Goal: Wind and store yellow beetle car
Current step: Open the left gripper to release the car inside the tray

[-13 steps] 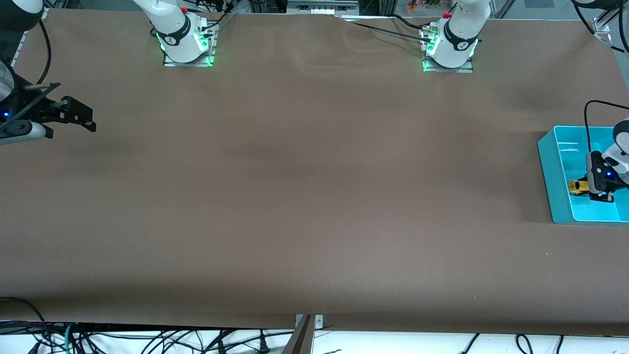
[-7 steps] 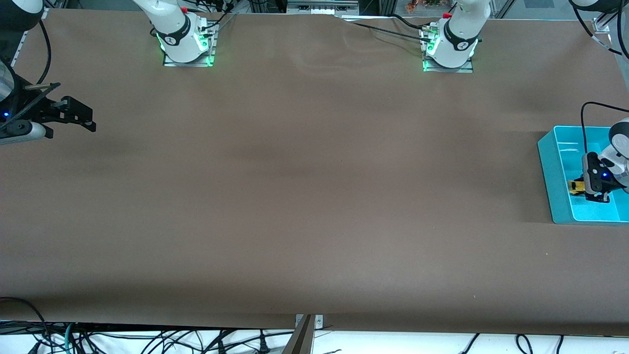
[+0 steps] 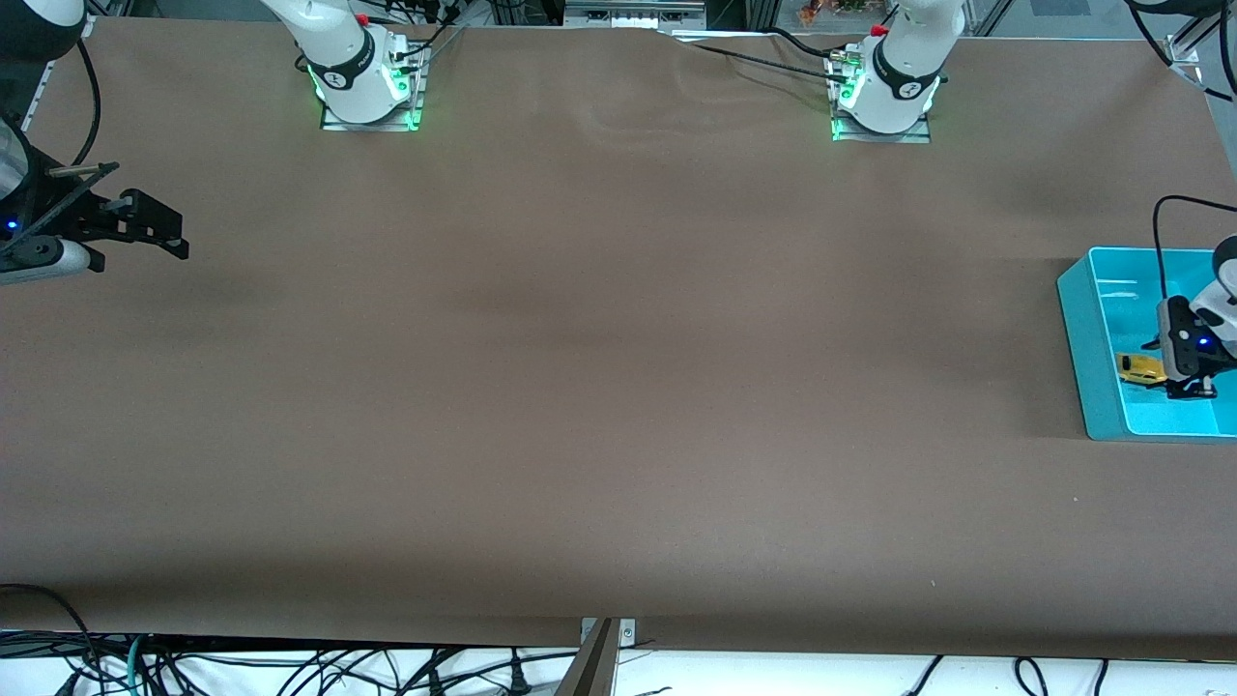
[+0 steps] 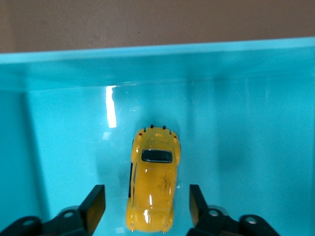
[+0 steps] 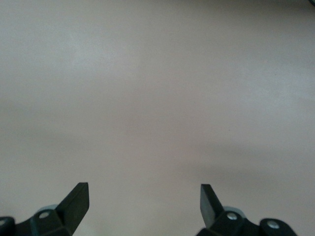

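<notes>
Two arms share the brown counter [image 3: 599,387], and only the left one is at work. At the left arm's end of the counter sits a turquoise bin [image 3: 1087,367], and the yellow beetle car [image 3: 1138,368] lies on the bin's floor, on its wheels, close to the wall that faces the middle of the counter. The left hand [image 3: 1191,385] hangs low inside the bin, right over the car. In the left wrist view its two black fingers [image 4: 93,206] stand parted, one on each side of the car [image 4: 152,179], with a strip of turquoise floor showing between each finger and the yellow body, so the hand grips nothing. The car's dark window faces up and a white glare streak marks the bin floor [image 4: 246,147] just beside it. The right arm waits at its own end of the counter: the right hand [image 3: 159,232] hovers over bare brown surface, and the right wrist view shows its fingers [image 5: 76,201] spread wide with nothing between them.
</notes>
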### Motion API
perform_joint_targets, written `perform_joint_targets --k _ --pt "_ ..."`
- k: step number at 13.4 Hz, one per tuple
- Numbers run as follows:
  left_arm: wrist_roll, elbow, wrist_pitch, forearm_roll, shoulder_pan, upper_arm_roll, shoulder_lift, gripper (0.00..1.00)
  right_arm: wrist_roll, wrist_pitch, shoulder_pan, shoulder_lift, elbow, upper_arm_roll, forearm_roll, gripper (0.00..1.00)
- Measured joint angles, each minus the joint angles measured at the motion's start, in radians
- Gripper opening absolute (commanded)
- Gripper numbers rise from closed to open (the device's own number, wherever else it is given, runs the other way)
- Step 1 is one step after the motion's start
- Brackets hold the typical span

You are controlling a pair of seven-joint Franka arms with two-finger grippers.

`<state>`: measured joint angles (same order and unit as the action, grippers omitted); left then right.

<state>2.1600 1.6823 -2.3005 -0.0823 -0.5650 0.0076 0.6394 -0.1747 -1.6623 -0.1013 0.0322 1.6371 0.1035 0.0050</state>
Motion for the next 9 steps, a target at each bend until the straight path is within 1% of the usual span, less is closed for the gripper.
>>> perform_joint_targets --k 3,6,7,9 --pt "-0.001 -0.016 0.113 0.015 0.0 -0.008 -0.08 1.0 0.0 0.0 0.0 0.0 0.0 0.0 0.0 1.0" --pt "-0.028 -0.019 0.194 0.111 0.007 -0.013 -0.191 1.0 0.0 0.0 0.0 0.0 0.0 0.0 0.0 1.0" --pt "-0.072 -0.018 0.217 0.128 0.016 -0.015 -0.219 1.0 0.0 0.0 0.0 0.0 0.0 0.0 0.0 1.0" --pt "-0.258 -0.018 0.315 0.137 0.054 -0.019 -0.263 1.0 0.0 0.0 0.0 0.0 0.0 0.0 0.0 1.0"
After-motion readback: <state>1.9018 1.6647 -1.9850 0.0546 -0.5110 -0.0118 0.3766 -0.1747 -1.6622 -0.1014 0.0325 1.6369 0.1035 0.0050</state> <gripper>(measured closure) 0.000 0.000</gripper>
